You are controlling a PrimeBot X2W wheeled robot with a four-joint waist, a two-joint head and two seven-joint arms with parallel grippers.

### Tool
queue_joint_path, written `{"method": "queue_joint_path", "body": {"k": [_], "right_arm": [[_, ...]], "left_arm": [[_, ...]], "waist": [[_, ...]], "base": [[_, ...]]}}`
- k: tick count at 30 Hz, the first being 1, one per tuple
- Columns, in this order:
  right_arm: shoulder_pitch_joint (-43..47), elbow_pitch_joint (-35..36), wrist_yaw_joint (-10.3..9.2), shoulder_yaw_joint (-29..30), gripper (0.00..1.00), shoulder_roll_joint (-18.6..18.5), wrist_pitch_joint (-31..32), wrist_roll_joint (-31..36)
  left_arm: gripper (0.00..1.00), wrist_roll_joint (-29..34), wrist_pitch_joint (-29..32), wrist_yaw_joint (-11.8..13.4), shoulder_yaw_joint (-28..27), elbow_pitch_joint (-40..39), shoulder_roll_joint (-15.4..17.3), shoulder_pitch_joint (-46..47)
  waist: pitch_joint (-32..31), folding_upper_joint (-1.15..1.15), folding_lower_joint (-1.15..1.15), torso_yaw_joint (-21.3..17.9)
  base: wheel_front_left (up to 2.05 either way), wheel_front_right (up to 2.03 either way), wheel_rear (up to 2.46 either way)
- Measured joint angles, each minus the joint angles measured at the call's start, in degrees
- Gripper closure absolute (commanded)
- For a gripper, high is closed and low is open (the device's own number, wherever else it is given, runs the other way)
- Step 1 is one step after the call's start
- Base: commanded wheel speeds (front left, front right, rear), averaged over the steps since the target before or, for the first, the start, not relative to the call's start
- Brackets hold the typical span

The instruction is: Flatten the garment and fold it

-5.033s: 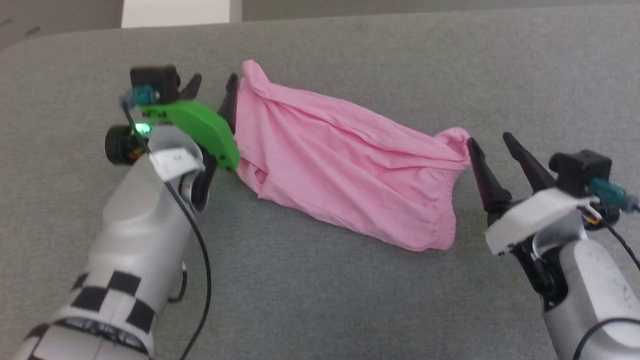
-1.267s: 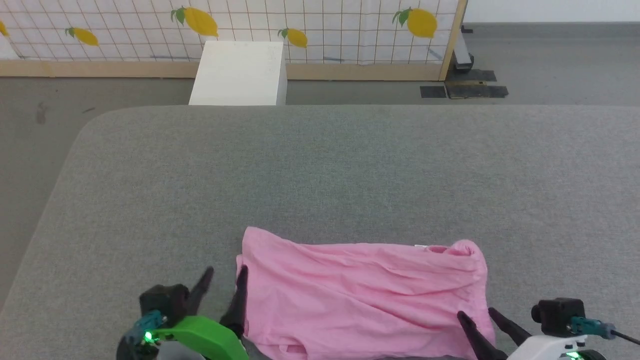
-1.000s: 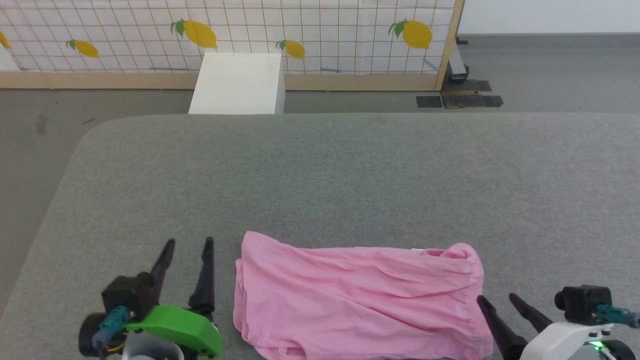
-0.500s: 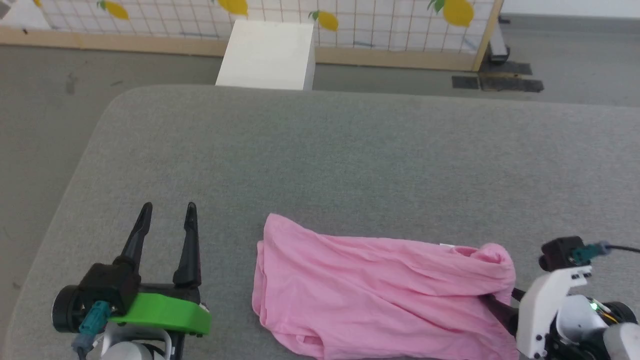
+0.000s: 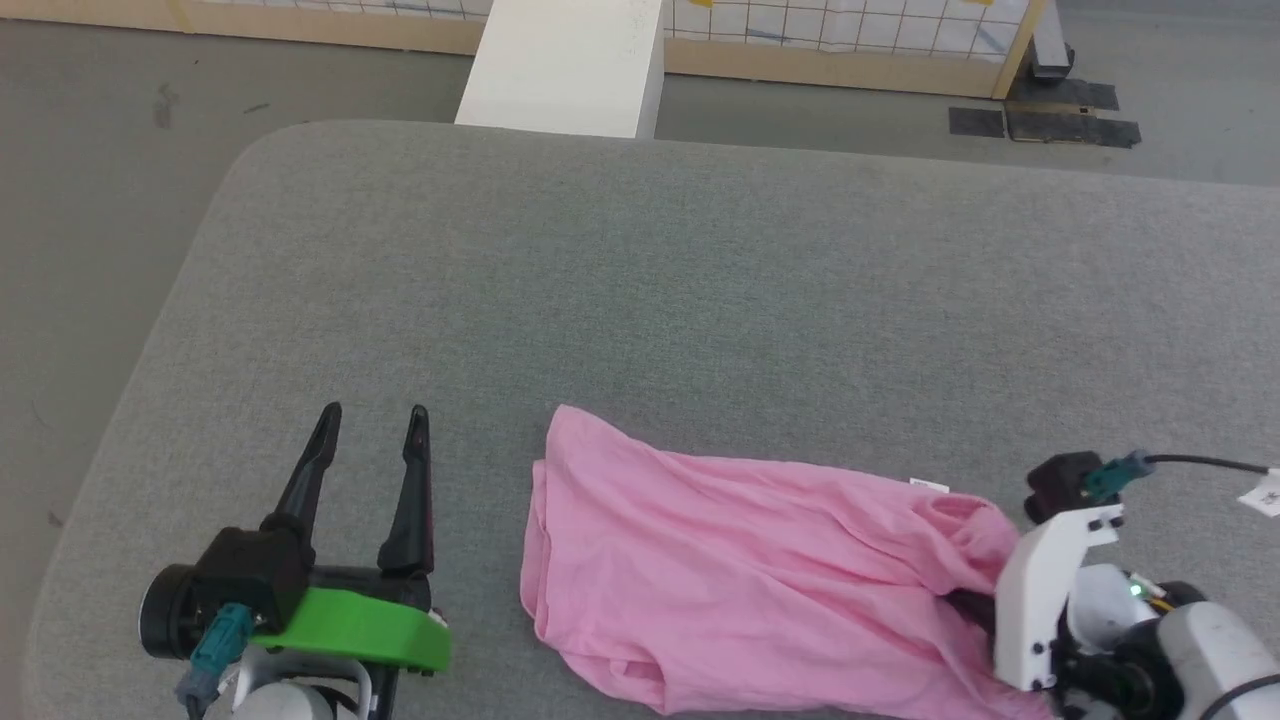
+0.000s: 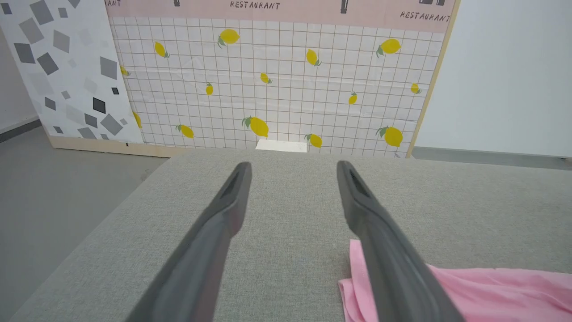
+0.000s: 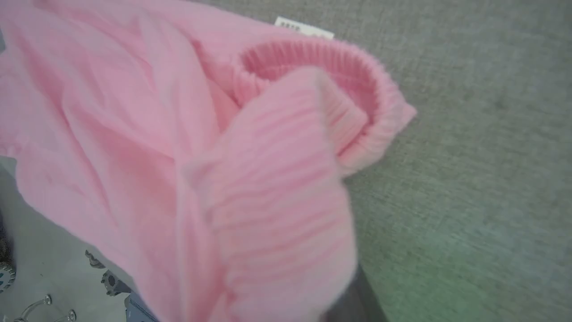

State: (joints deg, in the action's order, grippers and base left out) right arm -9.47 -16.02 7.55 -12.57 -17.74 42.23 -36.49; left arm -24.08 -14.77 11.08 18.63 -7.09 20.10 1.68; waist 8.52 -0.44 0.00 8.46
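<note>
The light pink garment (image 5: 760,560) lies wrinkled across the near part of the grey padded table (image 5: 640,300). Its gathered waistband (image 7: 313,80) is at the right end. My right gripper (image 5: 972,606) has its fingers buried in that end. The right wrist view shows a fold of waistband raised over them, with one dark finger (image 7: 353,299) showing beneath. It looks shut on the cloth. My left gripper (image 5: 375,412) is held open above the bare table, a little left of the garment's left edge (image 6: 469,290), with nothing between its fingers (image 6: 232,201).
A white box (image 5: 565,65) stands on the floor just past the table's far edge. Behind it runs a lemon-print panel (image 6: 277,89) with a wooden frame. The table's rounded left corner (image 5: 250,160) drops to grey floor. The garment's near side lies at the table's front edge.
The head camera has tilted and shifted. My right gripper turned in under the waistband end and closed on it. My left gripper drew away left of the garment, staying open.
</note>
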Motion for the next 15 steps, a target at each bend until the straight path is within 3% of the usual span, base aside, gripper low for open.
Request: {"method": "queue_joint_path", "body": {"k": [8,15], "right_arm": [[0.1,1.4,0.01,-0.8,1.0,-0.5,-4.0,-0.9],[2.4,4.4,0.01,6.3,1.0,-3.2,-2.8,-0.9]], "left_arm": [[0.0,0.8,0.0,-0.5,-0.8,0.7,-0.2,-0.2],[0.0,1.2,0.0,-0.6,-1.0,0.7,-0.2,-1.6]], "waist": [[-1.7,0.0,0.0,-1.1],[-3.5,0.0,0.0,-2.5]], "base": [[0.0,0.0,0.0],[0.0,0.0,0.0]]}}
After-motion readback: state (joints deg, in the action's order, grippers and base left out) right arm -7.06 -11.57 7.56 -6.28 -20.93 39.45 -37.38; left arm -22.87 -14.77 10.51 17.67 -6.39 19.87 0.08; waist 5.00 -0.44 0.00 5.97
